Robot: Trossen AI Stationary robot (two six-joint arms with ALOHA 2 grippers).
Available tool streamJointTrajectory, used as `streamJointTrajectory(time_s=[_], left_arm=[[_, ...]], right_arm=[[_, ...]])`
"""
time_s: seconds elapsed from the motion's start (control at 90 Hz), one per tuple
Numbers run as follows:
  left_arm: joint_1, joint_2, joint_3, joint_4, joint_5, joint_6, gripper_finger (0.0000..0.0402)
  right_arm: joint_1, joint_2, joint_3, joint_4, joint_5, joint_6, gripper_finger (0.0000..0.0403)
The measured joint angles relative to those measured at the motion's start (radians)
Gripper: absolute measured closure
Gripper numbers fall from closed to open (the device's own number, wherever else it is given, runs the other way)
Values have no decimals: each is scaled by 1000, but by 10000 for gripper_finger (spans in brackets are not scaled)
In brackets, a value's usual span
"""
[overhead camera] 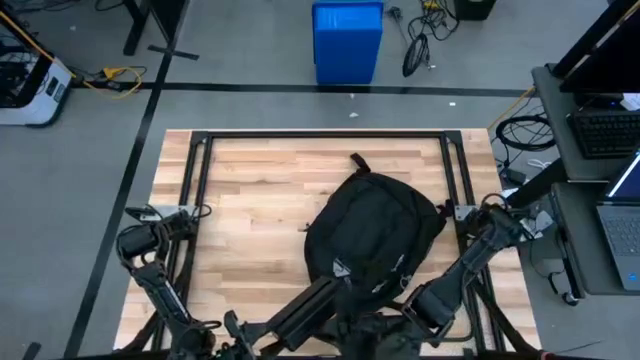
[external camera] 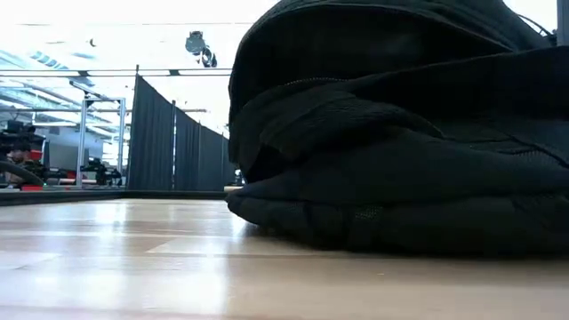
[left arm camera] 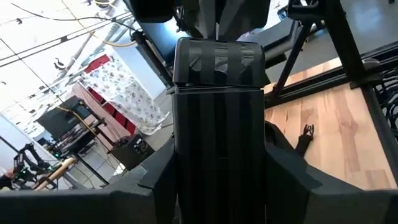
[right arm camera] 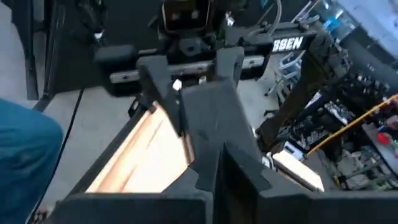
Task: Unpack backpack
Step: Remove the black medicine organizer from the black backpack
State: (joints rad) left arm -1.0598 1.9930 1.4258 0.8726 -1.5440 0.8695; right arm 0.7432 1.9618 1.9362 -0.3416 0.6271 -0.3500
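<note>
The black backpack (overhead camera: 372,235) lies flat on the wooden table (overhead camera: 250,200), a little right of the middle. Its white triangular logo patch (overhead camera: 340,268) faces up and its top handle (overhead camera: 356,160) points to the far edge. In the low view the backpack (external camera: 400,133) fills the right half, its underside resting on the wood. Both arms are folded at the table's near edge. My left gripper (overhead camera: 325,292) and my right gripper (overhead camera: 425,300) are lost in the dark mass by the backpack's near end. Each wrist view shows mainly a long black object held between my grippers.
A black metal frame (overhead camera: 200,140) runs round the tabletop. Bare wood lies left of and beyond the backpack. On the floor past the far edge stands a blue bin (overhead camera: 347,40). A desk with a laptop (overhead camera: 620,225) is off the right edge.
</note>
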Motion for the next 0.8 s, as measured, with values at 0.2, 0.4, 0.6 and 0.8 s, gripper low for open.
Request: streamJointTrajectory(time_s=[0.2, 0.4, 0.6, 0.8], left_arm=[[5, 1, -1, 0, -3, 0, 236], [4, 3, -2, -3, 6, -1, 236], [5, 3, -2, -3, 7, -1, 236], [8, 3, -39, 1, -6, -59, 236]], right_arm=[[-40, 14, 0, 39, -85, -6, 397], [-71, 21, 1, 39, -166, 25, 397], [-67, 21, 2, 48, -163, 5, 397], [-56, 25, 0, 47, -152, -10, 397]])
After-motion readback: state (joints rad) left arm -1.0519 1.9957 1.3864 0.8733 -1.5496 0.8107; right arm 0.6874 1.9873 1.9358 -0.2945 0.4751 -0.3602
